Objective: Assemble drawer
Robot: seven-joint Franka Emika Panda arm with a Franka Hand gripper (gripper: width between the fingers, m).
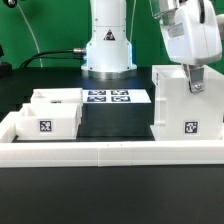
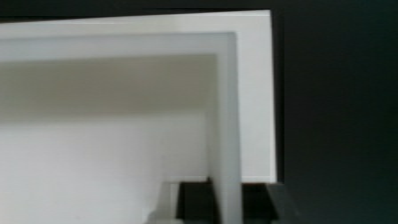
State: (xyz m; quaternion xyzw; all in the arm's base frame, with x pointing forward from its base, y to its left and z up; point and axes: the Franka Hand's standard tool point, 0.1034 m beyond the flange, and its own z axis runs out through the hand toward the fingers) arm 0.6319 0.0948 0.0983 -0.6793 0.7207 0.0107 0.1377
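While the black tabletop (image 1: pixel 120 125) carries all, the tall drawer housing (image 1: pixel 185 112) stands at the exterior view's right | near tray (image 1: pixel 45 120) and far tray (image 1: pixel 55 97) close together at that view's left | hand (image 1: pixel 195 82) pinching the housing's upper wall

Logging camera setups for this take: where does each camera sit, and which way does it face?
Exterior view: off the arm, low, facing the arm's base across the housing and trays; the gripper shows.
Wrist view: on the wrist, looking down a housing wall; fingertips straddle it.
Both share the housing and the gripper.
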